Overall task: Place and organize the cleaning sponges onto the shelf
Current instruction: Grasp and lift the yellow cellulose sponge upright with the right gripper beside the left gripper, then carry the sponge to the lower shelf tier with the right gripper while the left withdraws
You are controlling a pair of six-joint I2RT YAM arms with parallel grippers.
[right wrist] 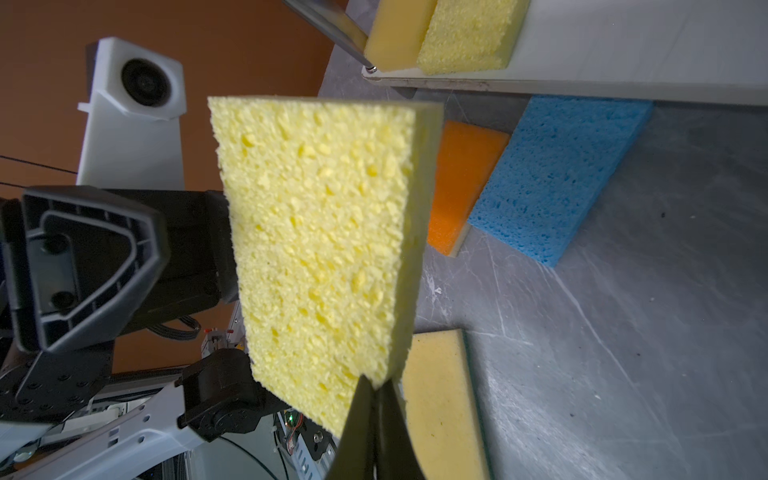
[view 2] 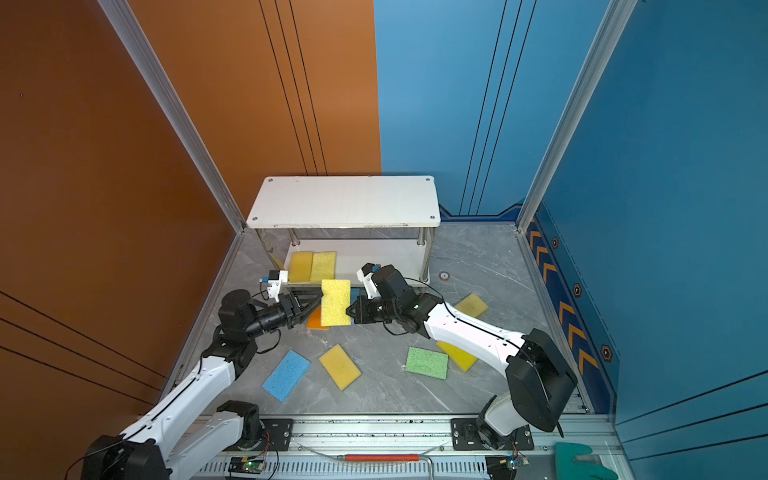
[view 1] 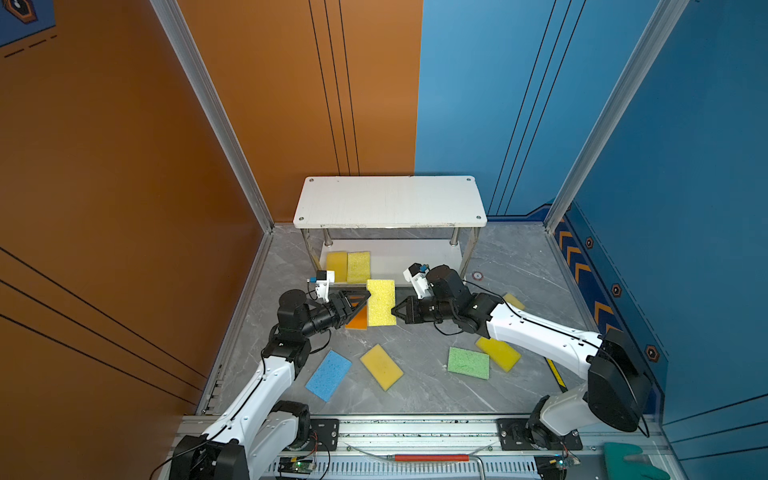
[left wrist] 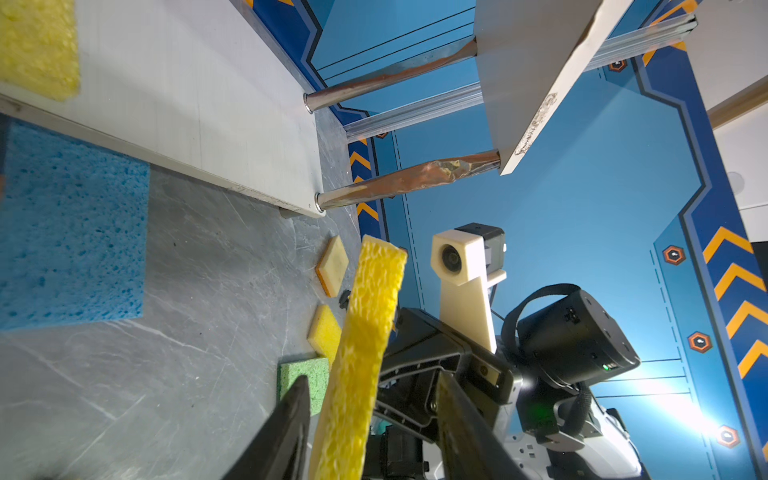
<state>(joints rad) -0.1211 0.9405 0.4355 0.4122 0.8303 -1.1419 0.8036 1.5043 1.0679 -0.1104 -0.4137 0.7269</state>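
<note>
My right claw pinched the 3 o'clock edge of a yellow sponge, held above the worktop in front of the shelf. My left claw stood spread at its 9 o'clock edge, fingers on either side. Two yellow sponges sat on the shelf's lower board, at 11 o'clock from it. A blue sponge lay at 7 o'clock, a green sponge at 5.

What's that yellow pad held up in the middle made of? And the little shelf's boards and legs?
The yellow sponge looks like soft open-pored foam, matte and full of irregular holes. The shelf's boards look like smooth white laminate or plastic; the scuffed edge leaves the core unclear. Its posts look like polished metal: shiny, with coloured reflections.
</note>
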